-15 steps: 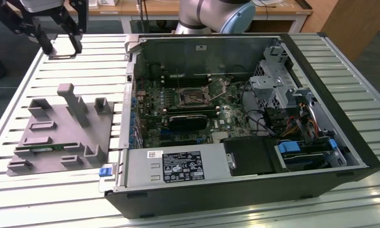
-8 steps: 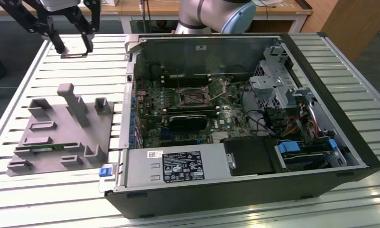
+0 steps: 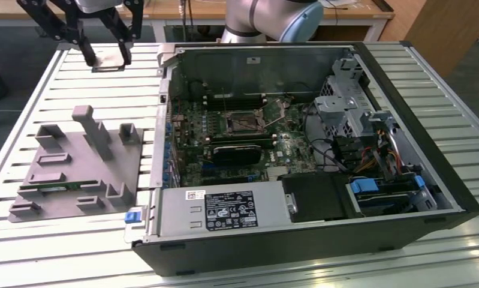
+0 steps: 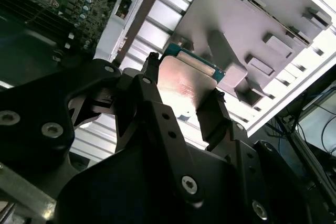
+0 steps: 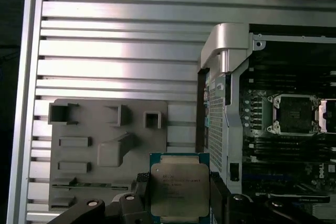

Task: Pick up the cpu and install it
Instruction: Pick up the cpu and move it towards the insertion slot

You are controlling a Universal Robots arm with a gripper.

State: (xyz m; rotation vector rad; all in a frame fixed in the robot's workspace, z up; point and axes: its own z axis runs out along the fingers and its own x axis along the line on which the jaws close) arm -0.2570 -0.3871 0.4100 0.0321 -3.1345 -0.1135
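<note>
The cpu (image 3: pixel 109 62), a flat silver square with a thin pale edge, hangs in the air over the slatted table at the exterior view's far left, beyond the open computer case. My gripper (image 3: pixel 107 59) is shut on it, one black finger on each side. In the first wrist view the cpu (image 5: pixel 179 184) shows its metal top between the fingers (image 5: pixel 218 199). The second wrist view shows the cpu (image 4: pixel 185 85) edge-on above the fingers (image 4: pixel 153 95). The open cpu socket (image 3: pixel 243 123) sits mid-motherboard, well to the exterior view's right of the gripper, and the socket (image 5: pixel 294 114) is bare.
A grey part holder (image 3: pixel 79 168) lies on the table at the exterior view's left, with a green memory stick (image 3: pixel 59 187) slotted in it. The case's metal wall (image 3: pixel 163 78) stands between gripper and motherboard. Drive cage and cables (image 3: pixel 367 138) fill the case's right side.
</note>
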